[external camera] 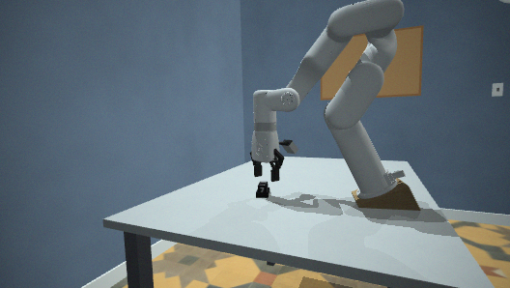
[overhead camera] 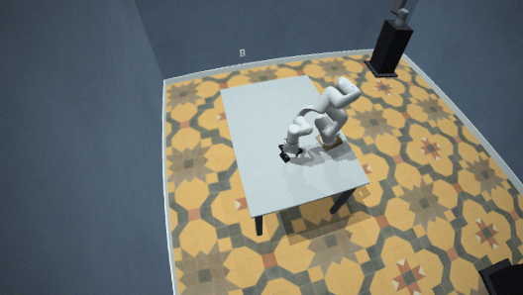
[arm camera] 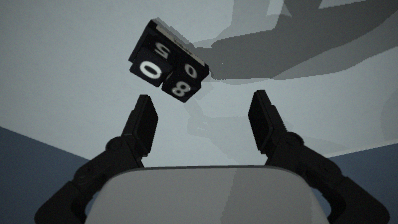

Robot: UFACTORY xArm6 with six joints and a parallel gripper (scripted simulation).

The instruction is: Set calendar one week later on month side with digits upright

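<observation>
The calendar is a small black tray [arm camera: 167,45] with two black cubes side by side on the grey table. In the wrist view the left cube [arm camera: 150,62] shows 0 on top and 5 on its side face. The right cube [arm camera: 185,80] shows 8 on top and 0 on its side face. My gripper [arm camera: 202,104] is open and empty, hovering above the table just beside the calendar, which lies ahead and to the left of the fingers. In the exterior view the calendar [external camera: 263,189] sits below the gripper [external camera: 266,170]. It also shows in the top view [overhead camera: 284,157].
The arm's base stands on a brown plate [external camera: 386,195] at the table's right side. The table's left edge [external camera: 169,193] is a short way beyond the calendar. A black pedestal [overhead camera: 391,45] stands in the room's far corner.
</observation>
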